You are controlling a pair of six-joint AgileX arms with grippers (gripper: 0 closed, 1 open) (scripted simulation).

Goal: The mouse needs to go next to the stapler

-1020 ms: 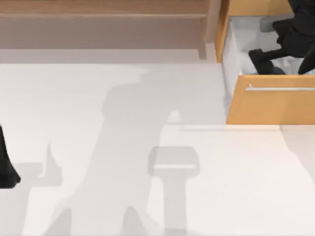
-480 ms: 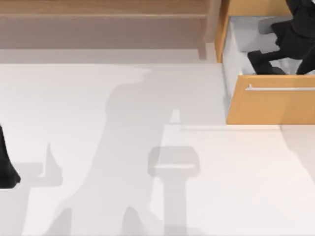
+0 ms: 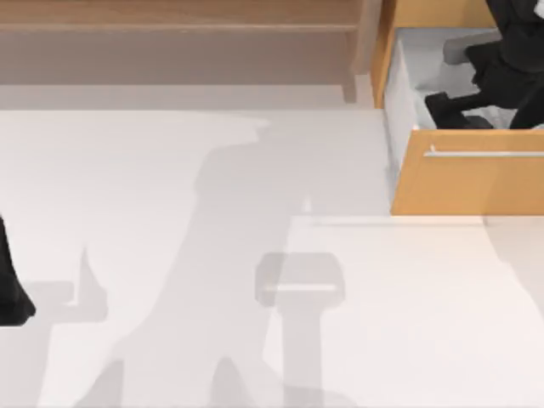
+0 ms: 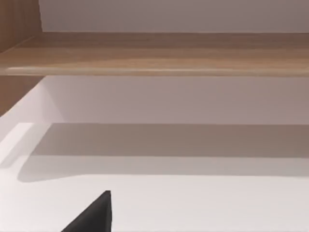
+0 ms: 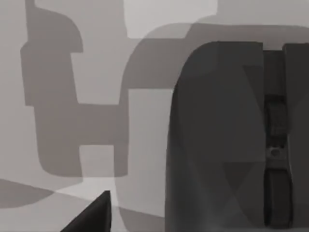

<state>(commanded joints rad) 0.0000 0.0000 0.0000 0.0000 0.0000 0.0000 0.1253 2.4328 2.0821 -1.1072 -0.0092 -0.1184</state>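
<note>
The right hand [image 3: 455, 106] reaches into the open drawer [image 3: 467, 183] at the surface's [image 3: 255, 255] far right, low over the mouse [image 5: 231, 140]; whether it grips is unclear. The left arm [image 3: 13, 289] sits parked at the left edge.

No text, label, brand, number or sign can be read anywhere here. The mouse [image 5: 231, 140], seen close in the right wrist view, has a plain dark shell with no legible mark. The wooden drawer front [image 3: 476, 183] below its metal handle [image 3: 484, 154] is likewise unmarked.
</note>
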